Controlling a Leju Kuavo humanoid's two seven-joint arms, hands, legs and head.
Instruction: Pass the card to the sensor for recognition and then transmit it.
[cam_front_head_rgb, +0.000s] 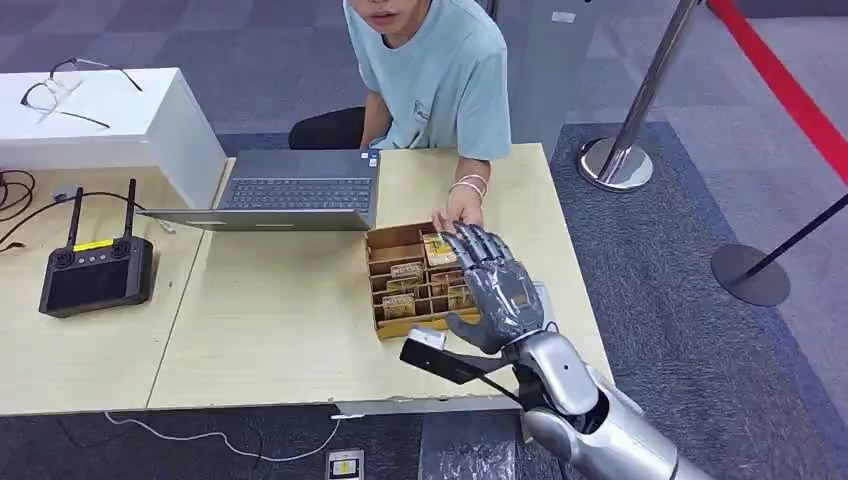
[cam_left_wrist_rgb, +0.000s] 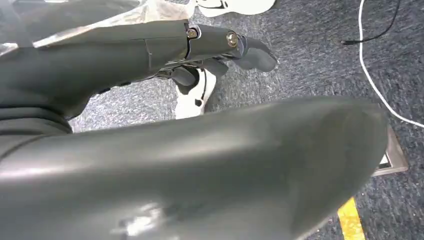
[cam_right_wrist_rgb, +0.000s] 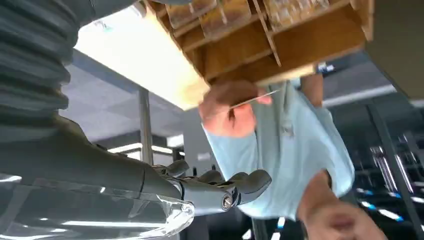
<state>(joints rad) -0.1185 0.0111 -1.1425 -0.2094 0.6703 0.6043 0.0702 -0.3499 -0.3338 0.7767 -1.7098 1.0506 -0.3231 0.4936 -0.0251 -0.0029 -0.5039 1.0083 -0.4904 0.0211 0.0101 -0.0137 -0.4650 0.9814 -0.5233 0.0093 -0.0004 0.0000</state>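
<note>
The left hand (cam_left_wrist_rgb: 220, 55) hung by the floor, fingers curled in on nothing — idle, I judge, as the task fell to the other arm. Near the table's (cam_front_head_rgb: 290, 330) front edge hung the dark right wrist camera. Over the wooden card box (cam_front_head_rgb: 392, 262) at the right side the right hand (cam_front_head_rgb: 497, 285) hovered, fingers spread and empty, seemingly placed to receive. Beyond, at the box's far edge, a person's hand (cam_right_wrist_rgb: 227, 107) pinched the card (cam_right_wrist_rgb: 252, 99) — not yet passed.
</note>
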